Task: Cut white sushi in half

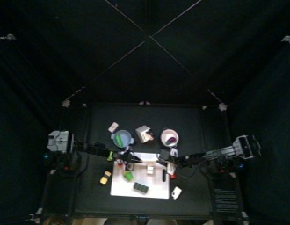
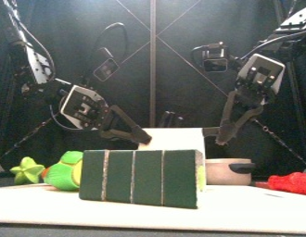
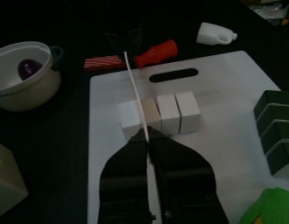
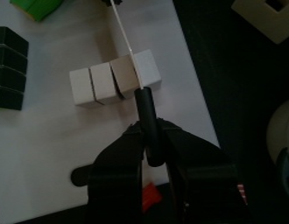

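Jaws of left gripper [image 3: 147, 144] are clamping the knife [image 3: 137, 92]; right gripper [image 4: 144, 140] is at its handle.
Blade is lying across the sushi toward twelve o'clock; next, pressing straight down near one end of it.

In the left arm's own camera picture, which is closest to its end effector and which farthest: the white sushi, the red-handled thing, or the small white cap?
1. white sushi, on the cutting board just ahead.
2. red-handled thing, past the board's far edge.
3. small white cap, farthest, off the board's far corner.
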Controlling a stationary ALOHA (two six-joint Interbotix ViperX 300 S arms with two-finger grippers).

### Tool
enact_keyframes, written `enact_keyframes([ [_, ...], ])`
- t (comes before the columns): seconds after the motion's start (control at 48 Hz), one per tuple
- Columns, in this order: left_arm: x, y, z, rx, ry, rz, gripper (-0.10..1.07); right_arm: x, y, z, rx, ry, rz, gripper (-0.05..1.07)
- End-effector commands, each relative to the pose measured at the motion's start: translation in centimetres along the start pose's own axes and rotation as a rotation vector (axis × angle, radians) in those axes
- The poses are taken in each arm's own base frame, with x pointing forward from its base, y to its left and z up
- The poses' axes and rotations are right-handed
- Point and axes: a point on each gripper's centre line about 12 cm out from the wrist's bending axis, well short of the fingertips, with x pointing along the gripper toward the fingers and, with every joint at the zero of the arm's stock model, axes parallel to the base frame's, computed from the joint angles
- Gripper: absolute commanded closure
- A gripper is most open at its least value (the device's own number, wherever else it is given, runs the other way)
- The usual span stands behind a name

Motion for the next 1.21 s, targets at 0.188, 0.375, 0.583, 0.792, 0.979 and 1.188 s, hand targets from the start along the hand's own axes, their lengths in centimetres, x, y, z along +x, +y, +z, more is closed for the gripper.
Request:
enact_keyframes([
  [0.188, 0.32, -0.88, 0.50, 0.006, -0.005, -0.019, 0.68, -0.16, -0.52, 0.49, 0.020, -0.011, -0.013, 0.62],
  [0.375, 0.37, -0.79, 0.15, 0.002, 0.030, -0.013, 0.68, -0.15, -0.46, 0.34, 0.018, -0.007, -0.011, 0.62],
  [0.583, 0.39, -0.80, -0.01, 0.002, 0.041, -0.013, 0.68, 0.02, -0.34, 0.25, 0.018, -0.002, -0.010, 0.62],
  [0.792, 0.36, -0.97, 0.00, 0.002, 0.042, -0.017, 0.68, 0.26, -0.23, 0.15, 0.015, 0.005, -0.011, 0.62],
  [0.979, 0.33, -1.11, 0.17, 0.006, 0.039, -0.021, 0.68, 0.03, 0.11, 0.41, 0.012, -0.005, -0.002, 0.62],
  [1.188, 0.25, -1.24, 0.54, 0.009, 0.028, -0.023, 0.68, -0.08, 0.24, 0.47, 0.010, -0.007, 0.000, 0.62],
])
